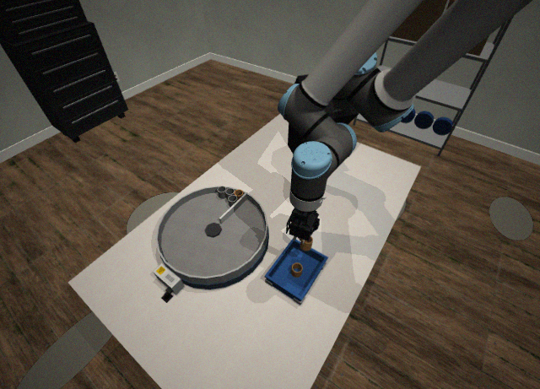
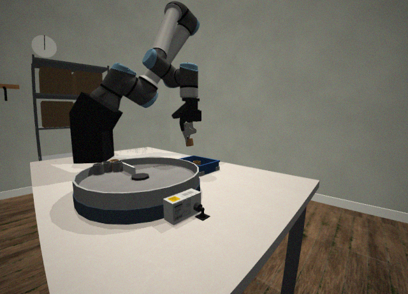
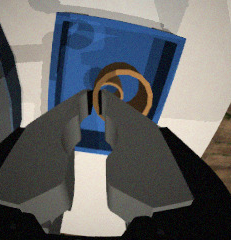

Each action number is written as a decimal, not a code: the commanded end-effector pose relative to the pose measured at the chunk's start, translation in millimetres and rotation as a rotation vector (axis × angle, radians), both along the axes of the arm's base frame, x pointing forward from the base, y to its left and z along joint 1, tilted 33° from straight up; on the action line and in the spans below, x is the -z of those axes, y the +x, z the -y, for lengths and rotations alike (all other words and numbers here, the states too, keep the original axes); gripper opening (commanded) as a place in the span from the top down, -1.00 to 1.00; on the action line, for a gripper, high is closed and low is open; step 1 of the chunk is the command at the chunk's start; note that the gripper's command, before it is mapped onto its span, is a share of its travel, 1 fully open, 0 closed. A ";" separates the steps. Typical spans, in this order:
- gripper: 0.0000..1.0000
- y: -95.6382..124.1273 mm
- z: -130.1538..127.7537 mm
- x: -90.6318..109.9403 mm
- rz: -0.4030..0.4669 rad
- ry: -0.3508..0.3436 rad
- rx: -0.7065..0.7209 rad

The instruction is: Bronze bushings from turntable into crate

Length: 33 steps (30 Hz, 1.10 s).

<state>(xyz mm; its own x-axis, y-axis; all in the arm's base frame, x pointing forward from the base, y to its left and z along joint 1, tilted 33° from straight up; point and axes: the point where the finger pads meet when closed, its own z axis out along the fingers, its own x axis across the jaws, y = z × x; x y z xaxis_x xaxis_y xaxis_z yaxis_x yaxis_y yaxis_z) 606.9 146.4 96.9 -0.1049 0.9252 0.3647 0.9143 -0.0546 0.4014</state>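
My gripper (image 1: 301, 239) (image 2: 187, 139) (image 3: 96, 92) is shut on the wall of a bronze bushing (image 1: 306, 245) (image 2: 190, 142) (image 3: 133, 73), held well above the crate's back end. The blue crate (image 1: 312, 262) (image 2: 211, 166) (image 3: 53, 70) has another bronze bushing (image 1: 297, 273) (image 2: 197, 162) standing on its floor. On the grey turntable (image 1: 191, 254) (image 2: 118, 198), three steel bushings (image 1: 232, 199) (image 2: 106, 167) stand by the far rim. A bronze bushing (image 1: 239, 193) (image 2: 114, 161) stands next to them, close to the bar; it is mostly hidden in the exterior view.
A pale bar (image 1: 232, 208) (image 2: 129, 167) reaches from the turntable's rim inward, above a dark hub (image 1: 213, 229) (image 2: 140, 176). The turntable's raised rim stands beside the crate. A control box (image 1: 168, 278) (image 2: 182, 206) sits at the turntable's near side.
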 end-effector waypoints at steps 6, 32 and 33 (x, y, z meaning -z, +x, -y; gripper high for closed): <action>1.00 0.4 0.1 -0.4 0.001 0.000 0.000; 1.00 24.4 -23.2 50.7 0.001 0.000 0.000; 1.00 24.4 -23.2 50.7 0.001 0.000 0.000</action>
<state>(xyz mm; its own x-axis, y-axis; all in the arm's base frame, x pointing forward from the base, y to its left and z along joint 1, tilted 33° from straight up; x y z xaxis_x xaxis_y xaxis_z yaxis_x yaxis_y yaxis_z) 629.7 168.9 47.6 -0.1051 0.9251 0.3649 0.9145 -0.0542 0.4008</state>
